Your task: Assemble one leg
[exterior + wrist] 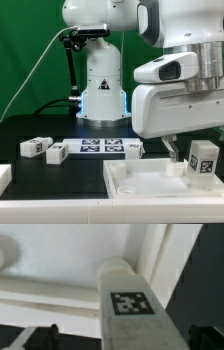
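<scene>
My gripper (203, 143) is open around the leg (203, 161), a stubby white block with a black-and-white tag. The leg is upright over the corner of the large white square piece (140, 186) at the exterior view's right. In the wrist view the leg (130, 303) runs out from between my dark fingers (38, 338). Its far tip is at the raised rim of the square piece (60, 263). I cannot tell whether the tip touches the piece.
Three more legs lie on the black table: two at the exterior view's left (33, 147) (57, 153) and one by the marker board's end (133, 148). The marker board (100, 147) lies in front of the robot base (100, 85). A white part (4, 178) sits at the far left edge.
</scene>
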`<control>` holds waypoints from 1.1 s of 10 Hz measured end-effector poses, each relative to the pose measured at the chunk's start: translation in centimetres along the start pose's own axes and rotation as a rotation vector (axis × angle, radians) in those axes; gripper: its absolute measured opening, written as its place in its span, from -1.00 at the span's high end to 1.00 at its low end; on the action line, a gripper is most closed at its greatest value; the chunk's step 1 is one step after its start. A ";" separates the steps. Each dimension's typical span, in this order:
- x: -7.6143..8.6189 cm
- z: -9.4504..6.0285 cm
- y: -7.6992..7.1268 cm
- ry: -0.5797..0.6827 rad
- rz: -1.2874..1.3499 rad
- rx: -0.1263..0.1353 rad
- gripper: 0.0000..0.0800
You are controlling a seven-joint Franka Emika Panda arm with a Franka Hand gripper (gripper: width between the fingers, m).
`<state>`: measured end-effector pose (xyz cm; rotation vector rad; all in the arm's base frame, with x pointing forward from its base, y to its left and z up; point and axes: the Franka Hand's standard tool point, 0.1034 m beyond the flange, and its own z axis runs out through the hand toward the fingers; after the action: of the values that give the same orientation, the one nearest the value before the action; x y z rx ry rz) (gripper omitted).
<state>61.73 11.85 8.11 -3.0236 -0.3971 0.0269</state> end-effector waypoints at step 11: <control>0.7 0.2 0.2 0.040 0.156 0.014 0.28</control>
<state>62.46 11.83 7.84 -3.0285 -0.1569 -0.0191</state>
